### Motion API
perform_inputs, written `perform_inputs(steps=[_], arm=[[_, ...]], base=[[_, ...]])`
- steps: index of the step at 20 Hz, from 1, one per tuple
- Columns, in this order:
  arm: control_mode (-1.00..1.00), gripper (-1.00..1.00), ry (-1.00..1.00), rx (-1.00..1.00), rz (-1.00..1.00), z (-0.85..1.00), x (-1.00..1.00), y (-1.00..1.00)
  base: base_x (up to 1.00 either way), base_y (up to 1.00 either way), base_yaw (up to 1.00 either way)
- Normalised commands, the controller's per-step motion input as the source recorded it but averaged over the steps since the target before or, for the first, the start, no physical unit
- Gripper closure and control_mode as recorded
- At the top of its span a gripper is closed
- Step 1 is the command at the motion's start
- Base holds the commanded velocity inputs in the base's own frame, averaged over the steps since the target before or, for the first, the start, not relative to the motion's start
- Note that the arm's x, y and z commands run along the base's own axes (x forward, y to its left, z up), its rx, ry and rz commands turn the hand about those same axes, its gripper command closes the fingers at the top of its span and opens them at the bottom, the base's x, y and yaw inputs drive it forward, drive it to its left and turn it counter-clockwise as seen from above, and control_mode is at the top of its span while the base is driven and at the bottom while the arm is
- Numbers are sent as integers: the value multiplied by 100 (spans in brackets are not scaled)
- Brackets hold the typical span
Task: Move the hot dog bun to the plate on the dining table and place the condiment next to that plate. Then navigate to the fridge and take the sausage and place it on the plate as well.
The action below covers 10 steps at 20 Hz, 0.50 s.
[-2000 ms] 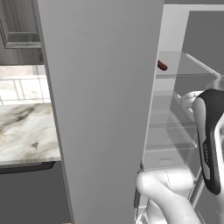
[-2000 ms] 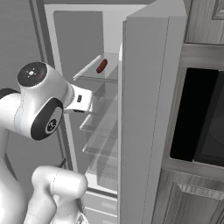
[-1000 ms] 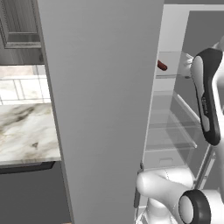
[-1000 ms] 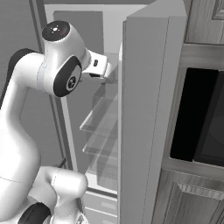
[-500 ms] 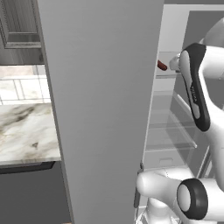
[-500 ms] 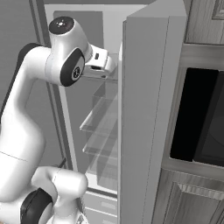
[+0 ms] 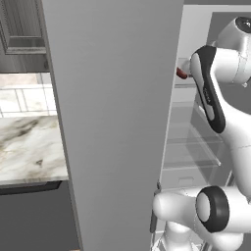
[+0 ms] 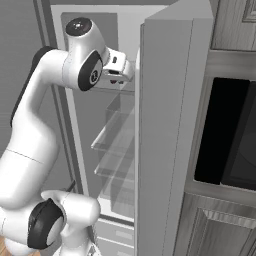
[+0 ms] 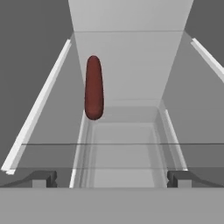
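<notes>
The sausage [image 9: 93,87], small and reddish-brown, lies on an upper glass shelf of the open fridge [image 8: 170,125]. In the hand view it sits ahead of my gripper [image 9: 111,178] and a little left of centre, with clear space between them. The fingertips [image 9: 43,178] stand wide apart with nothing between them, so the gripper is open. In the left base view my arm covers part of the sausage [image 7: 182,73]. My hand [image 8: 117,67] reaches in at the level of that shelf, beside the door's edge. The hot dog bun, plate, condiment and dining table are out of view.
The open fridge door [image 7: 117,122] stands as a tall grey slab close on the arm's left. Clear glass shelves [image 8: 117,135] lie below the hand. A marble counter [image 7: 24,147] is left of the fridge and a dark wall oven [image 8: 230,135] to its right.
My arm has swung up from low in front of the fridge and reached in towards the upper shelf. The sausage has not moved and the gripper has stayed open.
</notes>
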Motion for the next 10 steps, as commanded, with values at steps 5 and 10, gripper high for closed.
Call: perform_inputs(steps=[5,10], arm=[[-100,-100,0,0,0,-8,33,2],[-100,-100,0,0,0,-2,26,0]], base=[[0,0,0],[0,0,0]])
